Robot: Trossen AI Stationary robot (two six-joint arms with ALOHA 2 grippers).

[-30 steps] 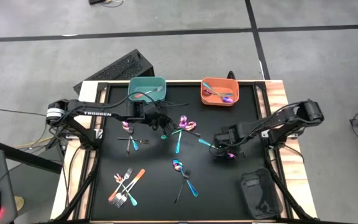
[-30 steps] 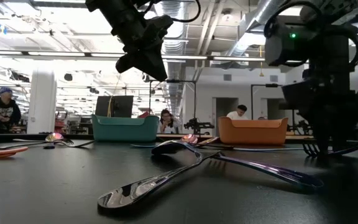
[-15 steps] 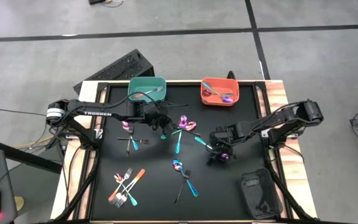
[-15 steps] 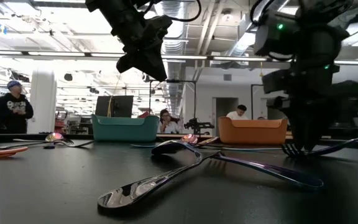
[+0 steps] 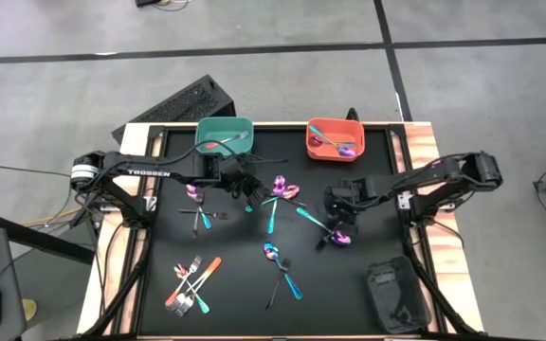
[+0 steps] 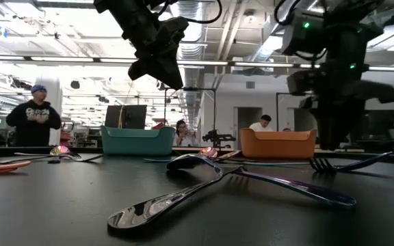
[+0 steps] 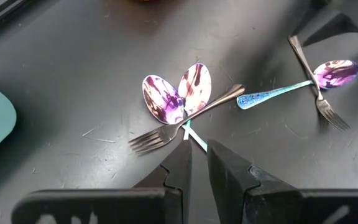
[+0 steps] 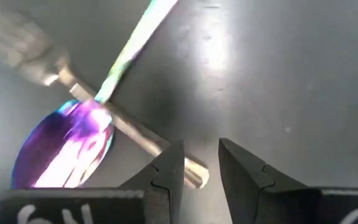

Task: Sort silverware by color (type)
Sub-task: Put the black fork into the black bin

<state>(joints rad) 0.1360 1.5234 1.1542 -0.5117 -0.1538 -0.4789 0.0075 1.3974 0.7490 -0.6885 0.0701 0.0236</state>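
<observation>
The right gripper (image 5: 337, 210) has just come up off the mat and drawn back toward the orange bin (image 5: 313, 142). Its jaws are slightly parted with nothing between them. The teal-handled spoon (image 5: 341, 237) it was down on a second ago lies on the table with a fork (image 5: 322, 242) crossed over it, only nudged a little. By my reckoning that pick failed, so the pair remains unsorted. Nearest the front edge, a heap of orange and teal forks (image 5: 190, 282) sits at the left. A crossed spoon and fork (image 5: 281, 265) lie mid-table, with bare table (image 5: 235, 303) around them. A dark object (image 5: 391, 296) fills the right front corner and crowds that arm's near side. Farther back, the left gripper (image 5: 246, 186) hangs just in front of the teal bin (image 5: 200, 133). I cannot tell whether its jaws pinch anything. Two purple spoons (image 5: 287, 189) lie between the arms, so that lane is tight. Both bins stand against the far edge.
</observation>
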